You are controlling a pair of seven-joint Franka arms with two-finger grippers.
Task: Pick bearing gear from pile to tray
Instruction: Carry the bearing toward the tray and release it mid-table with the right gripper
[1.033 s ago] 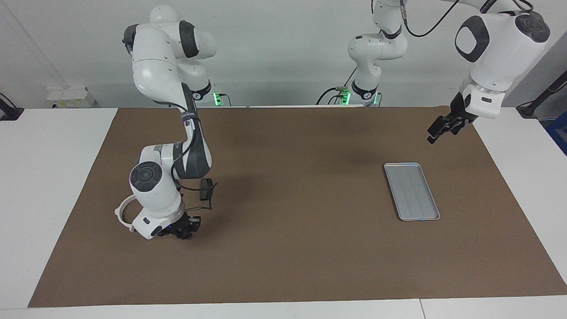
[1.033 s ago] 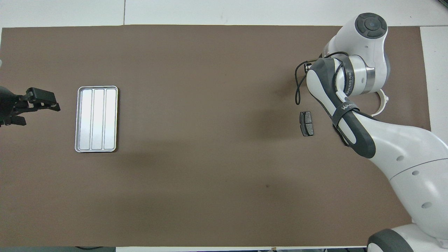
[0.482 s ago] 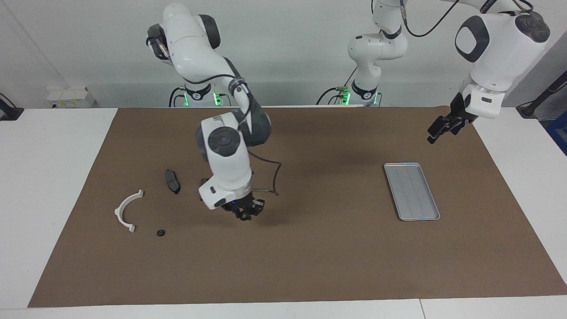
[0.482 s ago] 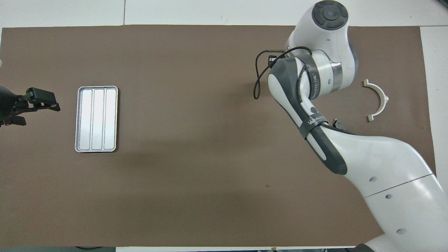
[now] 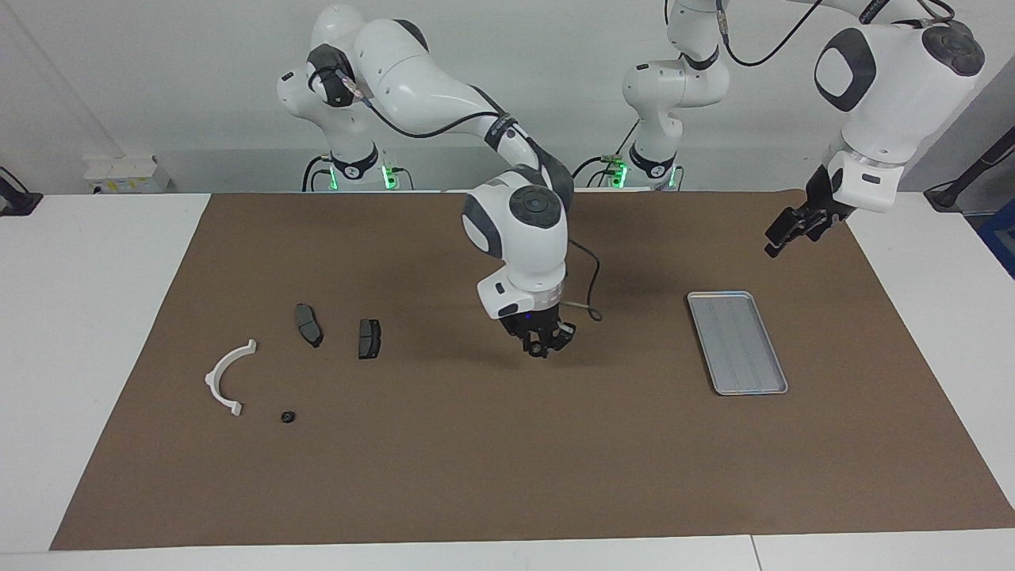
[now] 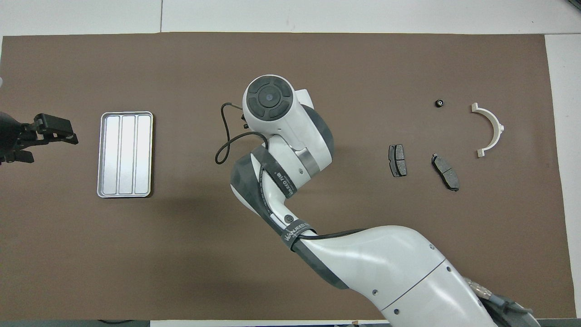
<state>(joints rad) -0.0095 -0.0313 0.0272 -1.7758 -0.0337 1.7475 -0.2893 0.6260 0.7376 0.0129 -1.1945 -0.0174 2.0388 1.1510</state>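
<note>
The pile lies toward the right arm's end: a white half-ring bracket (image 5: 212, 377) (image 6: 499, 127), two dark brake pads (image 5: 308, 324) (image 5: 369, 338) and one tiny black bearing gear (image 5: 287, 415) (image 6: 439, 103). My right gripper (image 5: 544, 346) hangs over the bare mat between the pile and the tray (image 5: 737, 341) (image 6: 125, 154). Its fingertips are pinched on a small dark piece that looks like another bearing gear. In the overhead view its own wrist hides it. The tray holds nothing. My left gripper (image 5: 781, 238) (image 6: 47, 145) waits open beside the tray, over the mat's edge at the left arm's end.
A brown mat (image 5: 507, 476) covers the table, with white table surface around it. A loose cable loop (image 5: 591, 293) hangs from the right wrist. The right arm's forearm stretches over the middle of the mat.
The right arm has lifted from the pile and swung toward the tray, uncovering both brake pads, the bracket and one gear. The left arm has not moved.
</note>
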